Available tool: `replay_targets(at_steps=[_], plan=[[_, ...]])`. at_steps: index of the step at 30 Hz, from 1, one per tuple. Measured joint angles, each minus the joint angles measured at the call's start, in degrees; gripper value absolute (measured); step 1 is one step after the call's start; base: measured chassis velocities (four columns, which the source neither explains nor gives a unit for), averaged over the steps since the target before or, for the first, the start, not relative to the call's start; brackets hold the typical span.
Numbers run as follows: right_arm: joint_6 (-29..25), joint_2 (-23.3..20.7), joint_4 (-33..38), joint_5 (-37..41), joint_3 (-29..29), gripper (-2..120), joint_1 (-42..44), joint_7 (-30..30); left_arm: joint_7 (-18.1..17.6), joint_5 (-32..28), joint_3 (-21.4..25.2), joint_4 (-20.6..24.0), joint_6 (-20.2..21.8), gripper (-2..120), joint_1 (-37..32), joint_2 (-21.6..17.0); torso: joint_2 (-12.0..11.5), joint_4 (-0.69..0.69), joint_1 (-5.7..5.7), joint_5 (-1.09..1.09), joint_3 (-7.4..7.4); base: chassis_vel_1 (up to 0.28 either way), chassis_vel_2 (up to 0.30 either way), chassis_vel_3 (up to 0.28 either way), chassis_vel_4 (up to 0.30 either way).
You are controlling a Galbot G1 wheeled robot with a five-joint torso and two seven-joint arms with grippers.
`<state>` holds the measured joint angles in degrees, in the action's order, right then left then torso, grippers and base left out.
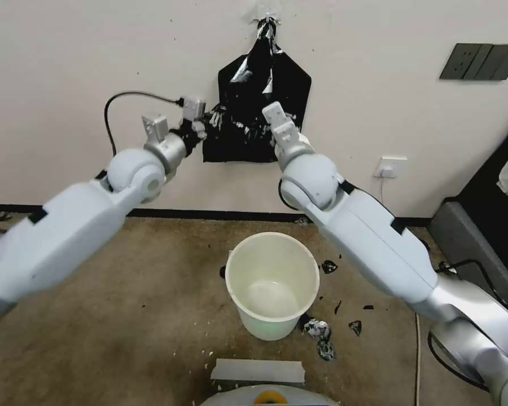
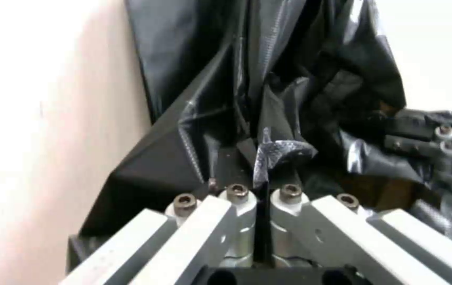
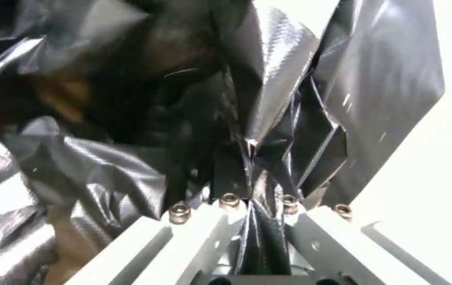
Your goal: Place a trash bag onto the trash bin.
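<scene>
The trash bag [image 1: 238, 128], glossy black film with silvery creases, hangs against the wall, gathered at its top to a hook. My left gripper [image 1: 206, 127] is at the bag's left side. In the left wrist view the left gripper [image 2: 261, 164] is shut on a fold of the trash bag [image 2: 310, 99]. My right gripper [image 1: 272, 131] meets the bag's right side. In the right wrist view the right gripper [image 3: 252, 180] is shut on the trash bag [image 3: 284, 79], with film bunched between its fingers. The trash bin [image 1: 238, 264], a cream-white bucket, stands upright on the carpet below both arms.
Small black plastic scraps [image 1: 322, 332] lie on the carpet right of the bin. A white paper strip [image 1: 258, 370] lies in front of it. A wall socket [image 1: 390, 167] and a dark cabinet [image 1: 480, 225] are to the right. A black cable [image 1: 115, 110] loops off the left wrist.
</scene>
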<state>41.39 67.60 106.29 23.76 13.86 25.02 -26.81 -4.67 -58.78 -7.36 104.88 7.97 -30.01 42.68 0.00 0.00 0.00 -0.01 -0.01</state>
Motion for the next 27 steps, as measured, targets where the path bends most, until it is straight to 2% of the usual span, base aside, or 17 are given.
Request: replay_targets(at_steps=[1,2,5,6,8,9,10,12,14,15,17,18,20,22,24,25,27], plan=[[0.00,-0.54,1.20,0.18,-0.30,0,1.25,0.18,0.01,0.55,2.55,1.39,0.12,0,-3.46,0.40,0.00,0.00,0.00,0.00,0.00,0.000,0.000,0.000,0.000],[0.00,-0.54,1.20,0.18,-0.30,0,1.25,0.18,0.01,0.55,2.55,1.39,0.12,0,-3.46,0.40,0.00,0.00,0.00,0.00,0.00,0.000,0.000,0.000,0.000],[0.00,-1.98,4.47,0.30,-1.50,0,3.57,0.90,-0.10,1.20,8.58,4.54,0.28,0,-9.63,1.24,0.00,0.00,0.00,0.02,0.00,0.000,0.000,0.000,0.000],[0.00,-1.98,4.47,0.30,-1.50,0,3.57,0.90,-0.10,1.20,8.58,4.54,0.28,0,-9.63,1.24,0.00,0.00,0.00,0.02,0.00,0.000,0.000,0.000,0.000],[0.00,-3.20,7.39,0.62,-2.78,0,4.83,1.70,-0.55,1.06,11.46,7.30,0.28,0,-12.20,1.43,0.00,0.00,0.00,0.01,0.00,0.000,0.000,0.000,0.000],[0.00,-4.00,9.34,0.98,-3.79,0,5.70,2.40,-1.46,-0.22,12.96,9.79,0.28,0,-13.65,1.50,0.00,0.00,0.00,0.02,0.00,0.000,0.000,0.000,0.000],[0.00,-4.00,9.34,0.98,-3.79,0,5.70,2.40,-1.46,-0.22,12.96,9.79,0.28,0,-13.65,1.50,0.00,0.00,0.00,0.02,0.00,0.000,0.000,0.000,0.000],[0.00,-4.89,11.83,1.53,-5.38,0,7.01,3.45,-2.92,-2.64,14.17,12.62,0.37,0,-14.89,1.74,0.00,0.01,0.00,0.03,0.00,0.000,0.000,0.000,0.000],[0.00,-6.49,15.80,2.80,-7.99,0,9.46,4.80,-5.73,-6.53,15.35,16.92,0.77,0,-16.35,2.29,0.00,-0.01,0.00,0.03,0.00,0.000,0.000,0.000,0.000],[0.00,-6.49,15.80,2.80,-7.99,0,9.46,4.80,-5.73,-6.53,15.35,16.92,0.77,0,-16.35,2.29,0.00,-0.01,0.00,0.03,0.00,0.000,0.000,0.000,0.000],[0.00,-9.61,20.79,3.60,-11.34,0,14.28,7.07,-8.97,-10.25,16.42,21.85,2.11,0,-18.52,2.97,0.01,-0.01,0.00,0.02,0.00,0.000,0.000,0.000,0.000],[0.00,-9.61,20.79,3.60,-11.34,0,14.28,7.07,-8.97,-10.25,16.42,21.85,2.11,0,-18.52,2.97,0.01,-0.01,0.00,0.02,0.00,0.000,0.000,0.000,0.000],[0.00,-12.73,24.77,3.68,-14.88,0,20.57,9.12,-11.30,-13.28,18.77,26.33,4.09,0,-21.86,3.37,0.00,-0.02,0.00,0.04,0.00,0.000,0.000,0.000,0.000],[-0.02,-14.65,27.46,3.58,-18.22,0,25.31,10.39,-12.07,-15.45,22.13,29.28,5.94,0,-25.53,3.79,0.01,-0.02,0.00,0.02,-0.01,0.000,0.000,0.000,0.000],[-0.02,-15.25,28.42,3.50,-19.46,0,27.12,10.83,-12.12,-16.11,23.43,30.32,6.59,0,-27.00,3.90,0.01,-0.01,0.00,0.02,-0.01,0.000,0.000,0.000,0.000],[-0.04,-16.48,30.17,3.21,-21.61,0,30.54,11.54,-12.13,-16.82,25.79,32.44,7.55,0,-30.06,4.19,0.01,-0.02,0.00,0.02,-0.01,0.000,0.000,0.000,0.000],[-0.04,-16.94,30.92,2.96,-22.43,0,31.85,11.69,-12.09,-16.90,26.87,33.31,8.08,0,-31.55,4.57,0.01,-0.01,0.00,0.03,-0.01,0.000,0.000,0.000,0.000]])
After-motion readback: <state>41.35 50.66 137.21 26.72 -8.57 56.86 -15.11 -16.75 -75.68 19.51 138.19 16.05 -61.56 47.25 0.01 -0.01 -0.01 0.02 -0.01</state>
